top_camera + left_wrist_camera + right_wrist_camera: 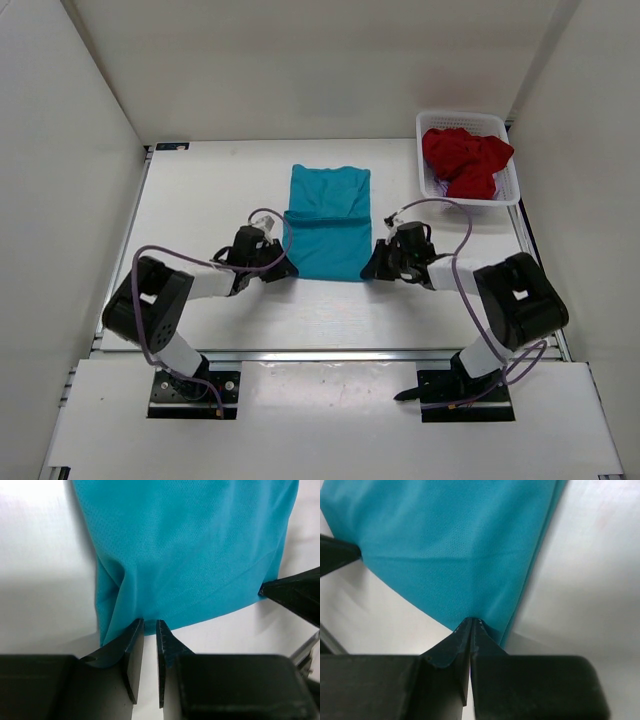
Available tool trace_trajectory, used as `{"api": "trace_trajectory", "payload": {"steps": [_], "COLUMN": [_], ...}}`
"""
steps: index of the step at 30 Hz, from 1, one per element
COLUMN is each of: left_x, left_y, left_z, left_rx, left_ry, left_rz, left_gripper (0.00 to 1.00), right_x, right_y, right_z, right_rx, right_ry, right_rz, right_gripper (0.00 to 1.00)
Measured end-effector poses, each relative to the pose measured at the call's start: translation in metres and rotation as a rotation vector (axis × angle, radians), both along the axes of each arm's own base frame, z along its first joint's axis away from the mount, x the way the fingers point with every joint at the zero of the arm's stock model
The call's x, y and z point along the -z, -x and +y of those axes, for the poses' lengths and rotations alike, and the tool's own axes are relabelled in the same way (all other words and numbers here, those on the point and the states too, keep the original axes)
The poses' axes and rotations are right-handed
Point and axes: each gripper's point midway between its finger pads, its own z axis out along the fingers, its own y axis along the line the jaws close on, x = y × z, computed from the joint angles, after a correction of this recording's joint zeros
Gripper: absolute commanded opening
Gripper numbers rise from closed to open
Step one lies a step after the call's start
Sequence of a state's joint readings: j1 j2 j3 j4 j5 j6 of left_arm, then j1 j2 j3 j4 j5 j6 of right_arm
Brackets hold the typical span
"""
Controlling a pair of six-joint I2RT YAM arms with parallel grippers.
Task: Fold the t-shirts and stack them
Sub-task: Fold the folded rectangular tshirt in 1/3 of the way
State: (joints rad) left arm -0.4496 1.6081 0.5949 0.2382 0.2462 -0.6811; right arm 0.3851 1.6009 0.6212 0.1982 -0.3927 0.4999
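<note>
Right gripper (471,623) clamped; left gripper (150,625) apparently ajar.

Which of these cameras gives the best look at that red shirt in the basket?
The top external view. It alone shows the dark red shirt, crumpled in the white basket at the table's far right. Neither wrist view shows it at all; both are filled by the teal shirt and their own fingers.

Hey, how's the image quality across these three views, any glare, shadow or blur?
Top view: even light, sharp, soft shadows. Left wrist view: table glares white at upper left, teal shirt weave crisp, near gripper soft. Right wrist view: shirt casts a grey shadow to its right.
</note>
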Motion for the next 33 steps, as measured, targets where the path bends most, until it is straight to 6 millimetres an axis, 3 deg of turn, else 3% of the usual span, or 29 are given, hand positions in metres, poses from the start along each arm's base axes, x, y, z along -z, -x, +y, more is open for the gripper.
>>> {"api": "trace_trajectory", "payload": {"steps": [4, 7, 11, 14, 16, 21, 24, 27, 33], "left_x": [-0.001, -0.005, -0.024, -0.035, -0.03, -0.011, -0.007, -0.007, -0.011], "left_y": [0.032, 0.046, 0.049, 0.045, 0.045, 0.057, 0.063, 0.068, 0.07], "left_z": [0.002, 0.005, 0.009, 0.01, 0.013, 0.021, 0.027, 0.037, 0.051], "left_rx": [0.044, 0.069, 0.064, 0.054, 0.051, 0.049, 0.046, 0.024, -0.01], "left_ry": [-0.021, -0.047, -0.037, -0.028, -0.036, -0.069, -0.072, -0.074, -0.069], "left_rz": [0.001, 0.009, -0.028, -0.065, -0.052, -0.001, 0.006, 0.004, -0.023], "left_gripper": [0.29, 0.29, 0.33, 0.31, 0.3, 0.3, 0.31, 0.32, 0.35], "right_x": [-0.002, -0.012, -0.046, -0.07, -0.073, -0.052, -0.039, -0.026, -0.005], "right_y": [0.028, 0.032, 0.013, -0.005, -0.018, -0.053, -0.074, -0.092, -0.101], "right_z": [-0.002, -0.008, 0.005, 0.034, 0.056, 0.102, 0.117, 0.122, 0.111], "right_rx": [-0.026, -0.011, -0.016, -0.074, -0.12, -0.202, -0.218, -0.215, -0.179], "right_ry": [0.006, 0.031, 0.017, -0.041, -0.068, -0.091, -0.098, -0.114, -0.155], "right_rz": [0.02, 0.013, -0.071, -0.131, -0.133, -0.083, -0.061, -0.041, 0.027], "right_gripper": [0.01, 0.0, 0.01, 0.0, 0.0, 0.0, 0.0, 0.0, 0.01]}}
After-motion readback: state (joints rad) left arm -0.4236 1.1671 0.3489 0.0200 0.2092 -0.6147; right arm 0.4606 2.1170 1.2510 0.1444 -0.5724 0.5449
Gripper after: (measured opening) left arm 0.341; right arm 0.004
